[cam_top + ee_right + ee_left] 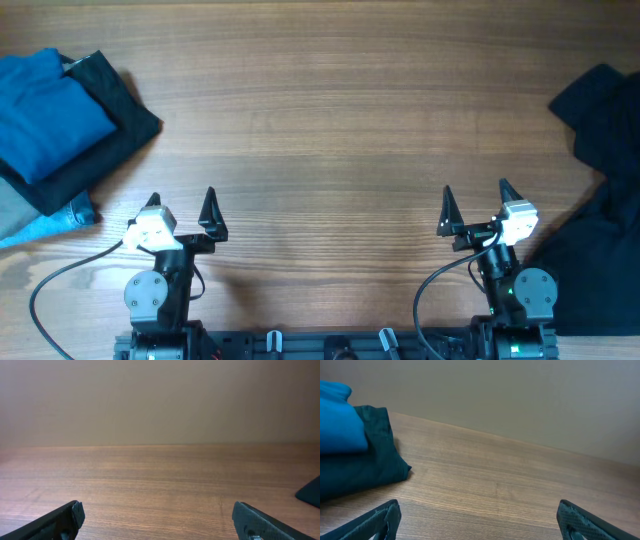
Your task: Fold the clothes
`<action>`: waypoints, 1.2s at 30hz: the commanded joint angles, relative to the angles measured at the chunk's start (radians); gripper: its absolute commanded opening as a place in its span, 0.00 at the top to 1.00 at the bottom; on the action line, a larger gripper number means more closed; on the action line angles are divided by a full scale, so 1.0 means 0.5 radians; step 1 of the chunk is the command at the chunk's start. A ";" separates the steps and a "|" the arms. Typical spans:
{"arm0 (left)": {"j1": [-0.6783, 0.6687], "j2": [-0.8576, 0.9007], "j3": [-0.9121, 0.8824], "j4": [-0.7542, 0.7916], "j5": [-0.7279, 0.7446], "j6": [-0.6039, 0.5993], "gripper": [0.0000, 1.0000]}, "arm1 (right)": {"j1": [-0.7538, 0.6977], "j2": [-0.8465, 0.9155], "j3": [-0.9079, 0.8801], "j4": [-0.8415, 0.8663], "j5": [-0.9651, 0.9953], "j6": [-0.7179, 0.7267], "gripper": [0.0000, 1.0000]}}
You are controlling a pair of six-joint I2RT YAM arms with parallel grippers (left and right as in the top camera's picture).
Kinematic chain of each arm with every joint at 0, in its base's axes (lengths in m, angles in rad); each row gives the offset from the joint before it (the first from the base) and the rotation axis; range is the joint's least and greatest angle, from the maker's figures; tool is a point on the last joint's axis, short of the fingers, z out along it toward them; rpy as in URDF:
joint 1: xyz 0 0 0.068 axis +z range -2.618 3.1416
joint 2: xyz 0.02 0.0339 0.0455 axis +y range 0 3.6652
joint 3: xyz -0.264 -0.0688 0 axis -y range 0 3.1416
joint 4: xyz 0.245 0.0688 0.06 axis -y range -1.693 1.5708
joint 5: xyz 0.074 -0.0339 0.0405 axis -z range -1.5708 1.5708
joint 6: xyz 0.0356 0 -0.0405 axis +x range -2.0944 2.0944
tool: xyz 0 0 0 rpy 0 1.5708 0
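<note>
overhead – clothes (603, 250) cut off at right edge

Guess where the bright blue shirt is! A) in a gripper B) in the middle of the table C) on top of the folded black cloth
C: the blue shirt lies on the folded black cloth at the overhead view's left edge, while the left gripper and right gripper stand open and empty.

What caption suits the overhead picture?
Left gripper and right gripper open, black garment unfolded at right, folded stack left.
</note>
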 commanded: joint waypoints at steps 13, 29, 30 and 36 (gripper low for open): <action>-0.009 -0.012 -0.020 0.005 -0.026 0.032 0.00 | 0.006 -0.007 -0.002 0.011 0.006 0.015 0.00; -0.009 0.002 0.034 -0.004 -0.004 0.031 0.00 | 0.007 -0.007 0.102 -0.101 -0.037 0.322 0.00; -0.009 0.014 0.051 -0.008 -0.004 0.031 0.00 | 0.006 -0.002 0.137 -0.134 -0.032 0.319 0.00; -0.009 0.266 0.244 -0.127 -0.005 0.025 0.00 | 0.007 0.159 0.328 -0.272 -0.033 0.250 0.00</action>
